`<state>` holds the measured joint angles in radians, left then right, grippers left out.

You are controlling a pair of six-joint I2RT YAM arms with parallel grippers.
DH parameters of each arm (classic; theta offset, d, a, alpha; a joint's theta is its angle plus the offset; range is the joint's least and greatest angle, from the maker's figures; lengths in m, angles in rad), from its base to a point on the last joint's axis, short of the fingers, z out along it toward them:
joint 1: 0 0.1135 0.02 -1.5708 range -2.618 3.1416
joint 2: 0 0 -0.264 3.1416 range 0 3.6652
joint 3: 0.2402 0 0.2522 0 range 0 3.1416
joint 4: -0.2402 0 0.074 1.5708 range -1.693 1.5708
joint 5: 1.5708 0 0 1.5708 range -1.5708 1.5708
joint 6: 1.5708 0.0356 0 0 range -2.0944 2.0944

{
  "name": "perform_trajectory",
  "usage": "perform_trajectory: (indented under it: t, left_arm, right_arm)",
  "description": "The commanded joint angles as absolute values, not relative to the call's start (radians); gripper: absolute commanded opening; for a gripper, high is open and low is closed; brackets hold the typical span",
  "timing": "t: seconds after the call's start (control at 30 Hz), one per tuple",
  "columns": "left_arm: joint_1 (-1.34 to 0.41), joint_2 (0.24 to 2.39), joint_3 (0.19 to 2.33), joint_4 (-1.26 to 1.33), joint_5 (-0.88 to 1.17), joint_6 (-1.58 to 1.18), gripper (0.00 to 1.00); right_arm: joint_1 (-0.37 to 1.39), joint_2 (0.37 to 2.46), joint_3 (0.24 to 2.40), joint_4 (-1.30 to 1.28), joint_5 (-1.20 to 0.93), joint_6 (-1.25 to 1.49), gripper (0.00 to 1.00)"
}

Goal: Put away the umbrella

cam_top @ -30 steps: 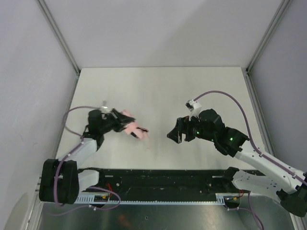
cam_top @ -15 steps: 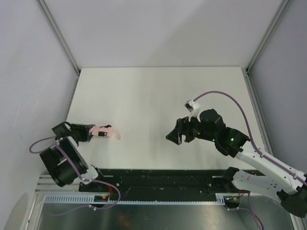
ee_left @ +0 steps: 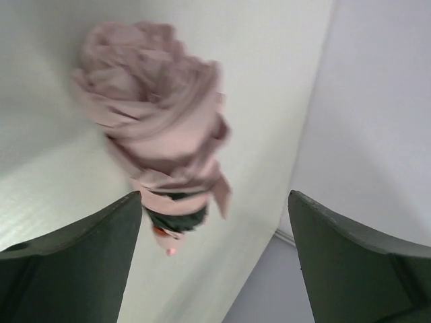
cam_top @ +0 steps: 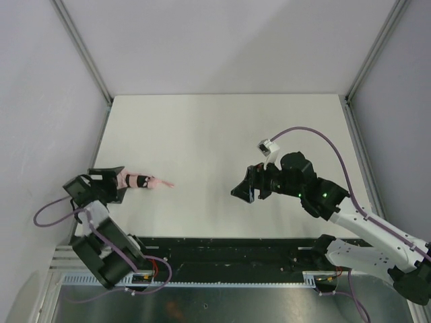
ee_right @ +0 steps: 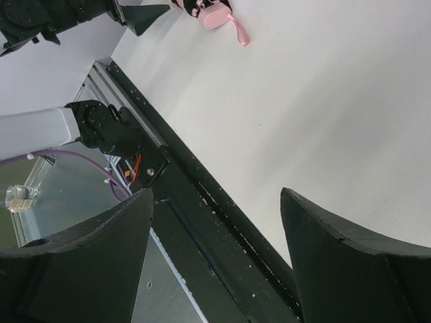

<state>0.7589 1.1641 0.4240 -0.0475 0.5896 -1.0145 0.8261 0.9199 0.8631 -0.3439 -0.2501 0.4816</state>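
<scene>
From above: the umbrella (cam_top: 139, 180), a furled roll of soft pale pink fabric with a black band, lies near the left edge of the matte white table (cam_top: 222, 128), with the left gripper (cam_top: 116, 185) low at its end. Left wrist view: crumpled folds, jaws spread wide and not touching them. Right wrist view: the right gripper (ee_right: 217, 192) gapes empty, well apart from the umbrella.

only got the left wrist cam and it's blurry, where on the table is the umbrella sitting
Observer: The umbrella lies near the left edge of the table, with the open left claw at its fabric end.
Operator: which way does the handle point
Observer: The pink handle points toward the table's middle, its strap flat on the surface.
Operator: and the right arm
Observer: The right claw is open and empty, right of the table's middle, well apart from the umbrella.
</scene>
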Motion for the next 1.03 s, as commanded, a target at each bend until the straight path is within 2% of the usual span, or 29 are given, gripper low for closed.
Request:
perform_trajectory:
  t: [0.0, 0.13, 0.27, 0.4, 0.53, 0.63, 0.73, 0.83, 1.0]
  left_arm:
    - [0.747, 0.98, 0.443, -0.134, 0.626, -1.078, 0.92]
    - [0.608, 0.896, 0.529, -0.148, 0.605, -1.091, 0.92]
    - [0.276, 0.835, 0.73, -0.146, 0.467, -1.01, 0.92]
    - [-0.121, 0.845, 0.909, -0.137, 0.337, -0.894, 0.92]
    - [-0.393, 0.938, 1.103, -0.116, 0.429, -0.755, 0.94]
    - [-0.526, 0.962, 1.229, -0.102, 0.485, -0.641, 0.95]
    - [-0.636, 0.933, 1.301, -0.064, 0.482, -0.523, 0.96]
    - [-0.673, 0.868, 1.325, 0.022, 0.502, -0.462, 0.99]
    - [-0.678, 0.708, 1.269, 0.232, 0.404, -0.425, 0.99]
  right_arm:
    - [0.81, 0.926, 0.861, -0.285, -0.303, 0.482, 0.79]
    - [0.802, 0.935, 0.861, -0.289, -0.299, 0.485, 0.8]
    - [0.8, 0.927, 0.861, -0.329, -0.181, 0.5, 0.81]
    - [0.78, 0.86, 0.862, -0.412, 0.07, 0.521, 0.82]
    - [0.763, 0.747, 0.912, -0.556, 0.383, 0.504, 0.84]
    - [0.761, 0.649, 0.999, -0.648, 0.547, 0.435, 0.87]
    - [0.761, 0.54, 1.094, -0.664, 0.613, 0.342, 0.93]
    - [0.761, 0.439, 1.178, -0.601, 0.594, 0.263, 0.98]
    - [0.751, 0.349, 1.259, -0.473, 0.482, 0.217, 0.99]
